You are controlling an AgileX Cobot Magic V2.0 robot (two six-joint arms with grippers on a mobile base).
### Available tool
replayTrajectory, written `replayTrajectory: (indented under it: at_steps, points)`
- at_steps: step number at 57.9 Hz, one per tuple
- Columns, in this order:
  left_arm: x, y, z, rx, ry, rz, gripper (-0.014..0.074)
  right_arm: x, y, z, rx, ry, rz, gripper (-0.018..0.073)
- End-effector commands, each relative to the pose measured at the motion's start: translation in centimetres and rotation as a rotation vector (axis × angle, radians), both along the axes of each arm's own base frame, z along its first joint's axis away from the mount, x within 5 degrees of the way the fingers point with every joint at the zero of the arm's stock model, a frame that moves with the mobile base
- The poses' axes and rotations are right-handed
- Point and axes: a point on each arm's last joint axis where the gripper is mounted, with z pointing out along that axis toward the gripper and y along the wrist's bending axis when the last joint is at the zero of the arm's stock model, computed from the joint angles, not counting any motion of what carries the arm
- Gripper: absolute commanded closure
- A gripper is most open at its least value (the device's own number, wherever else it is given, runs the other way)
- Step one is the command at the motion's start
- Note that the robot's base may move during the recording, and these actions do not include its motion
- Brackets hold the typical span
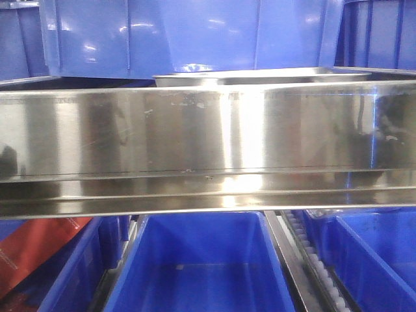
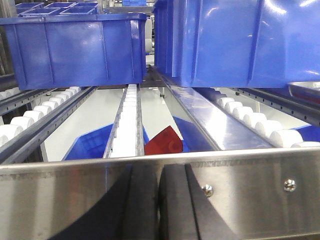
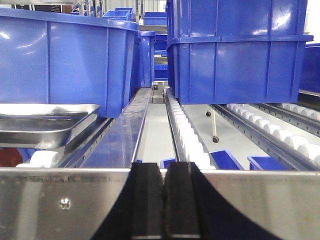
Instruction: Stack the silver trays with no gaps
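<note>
A silver tray (image 1: 260,77) shows as a thin shiny rim just above the steel rail, on the roller shelf in front of a blue bin. The right wrist view has the tray (image 3: 45,125) at the left on the rollers, shallow with a flared rim. Only a corner of a tray (image 2: 306,89) shows at the right edge of the left wrist view. My left gripper (image 2: 159,172) is shut and holds nothing, low in front of the rail. My right gripper (image 3: 164,170) is also shut and empty, to the right of the tray and nearer to the camera than it.
A long brushed-steel rail (image 1: 208,143) with screws crosses the shelf front. Large blue bins (image 3: 65,60) (image 2: 80,50) stand on the white rollers (image 3: 187,135) behind it. More blue bins (image 1: 195,266) and a red object (image 2: 162,142) lie on the level below.
</note>
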Motion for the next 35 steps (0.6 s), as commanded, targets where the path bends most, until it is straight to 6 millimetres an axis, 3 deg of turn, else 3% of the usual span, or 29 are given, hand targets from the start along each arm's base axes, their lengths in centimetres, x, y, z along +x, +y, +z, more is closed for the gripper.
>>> replayTrajectory:
  at_steps: [1, 35]
  points:
    - [-0.03, 0.00, 0.27, -0.002, -0.025, -0.001, 0.0602, -0.04, 0.00, 0.22, 0.000, -0.027, 0.000, 0.0640]
    - [-0.03, 0.00, 0.27, -0.002, -0.025, -0.001, 0.0602, -0.04, 0.00, 0.22, 0.000, -0.027, 0.000, 0.0640]
